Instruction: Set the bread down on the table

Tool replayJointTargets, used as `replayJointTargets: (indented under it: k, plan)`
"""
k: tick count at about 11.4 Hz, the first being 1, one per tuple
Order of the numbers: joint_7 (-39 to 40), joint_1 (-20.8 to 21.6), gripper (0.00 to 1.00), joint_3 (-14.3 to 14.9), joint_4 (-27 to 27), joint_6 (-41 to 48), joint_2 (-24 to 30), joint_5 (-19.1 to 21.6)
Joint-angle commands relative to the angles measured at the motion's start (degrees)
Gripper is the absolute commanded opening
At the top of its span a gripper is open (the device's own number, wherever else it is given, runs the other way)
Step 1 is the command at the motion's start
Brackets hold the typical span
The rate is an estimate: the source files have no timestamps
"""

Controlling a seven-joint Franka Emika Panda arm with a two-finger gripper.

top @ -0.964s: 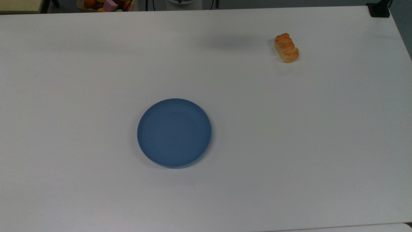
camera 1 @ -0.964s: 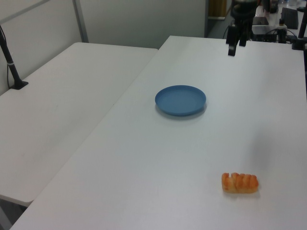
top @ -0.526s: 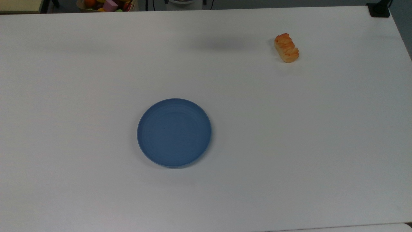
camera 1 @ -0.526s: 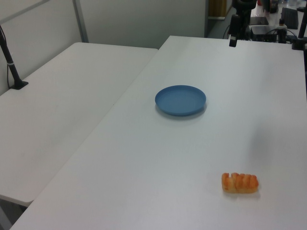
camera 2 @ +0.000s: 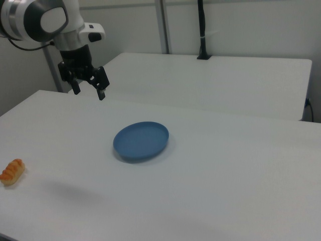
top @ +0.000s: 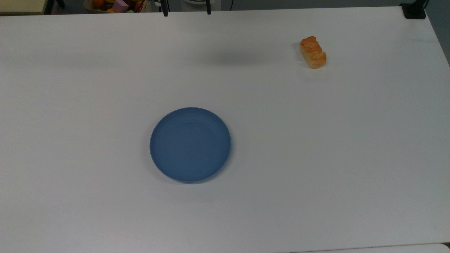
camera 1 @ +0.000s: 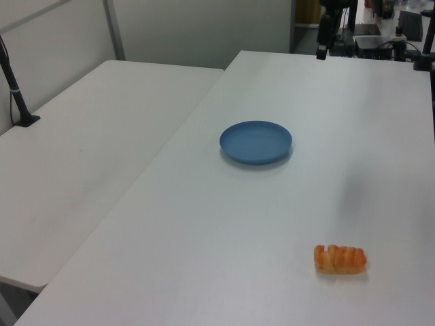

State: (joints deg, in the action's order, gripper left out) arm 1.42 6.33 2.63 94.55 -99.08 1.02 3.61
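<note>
The bread (top: 313, 52), a small golden-orange braided roll, lies by itself on the white table (top: 316, 158) near the top view's upper right. It shows again at the left view's lower right (camera 1: 340, 259) and the right view's far left (camera 2: 12, 171). My gripper (camera 2: 89, 93) hangs open in the air above the table's far edge, with nothing between its fingers and well apart from the bread. Its two fingertips (top: 165, 12) poke in at the top view's upper edge.
A round blue plate (top: 190, 144) sits bare near the table's middle. A box of toy fruit (top: 116, 5) stands beyond the top view's upper left edge, and a black mount (top: 415, 10) at the upper right corner. A second white table (camera 1: 88, 149) adjoins.
The gripper has risen and drifted toward the left view's left, its fingertips now entering the top view's upper edge. Bread and plate have not moved.
</note>
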Motion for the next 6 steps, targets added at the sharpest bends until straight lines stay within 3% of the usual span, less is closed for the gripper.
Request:
replayJointTargets:
  k: [1, 6]
  plan:
    - [1.48, 0.17, 1.00, -0.70, -1.04, 1.17, -0.14, 0.26]
    - [1.30, 0.26, 1.00, -0.70, -0.16, 0.99, 0.74, 0.26]
